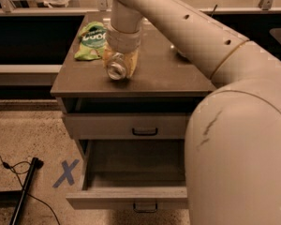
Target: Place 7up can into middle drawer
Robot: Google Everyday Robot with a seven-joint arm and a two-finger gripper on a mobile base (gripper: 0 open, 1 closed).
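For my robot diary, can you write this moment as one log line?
tool: above cabinet top, shut on 7up can | middle drawer: open, can not yet inside

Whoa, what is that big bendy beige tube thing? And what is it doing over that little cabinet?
That tube is a robot's arm. There is just one picture, looking down past the robot's big rounded body at a small cabinet. The arm ends in a gripper, a hand with two fingers. It is down at the front of the cabinet top, and its fingers are squeezed around the 7up can, which lies sideways with its round metal end facing us. Next to it lies a green snack bag. Below, the middle drawer is pulled open with nothing in it, so the can probably goes there next. On the floor is a blue tape X.
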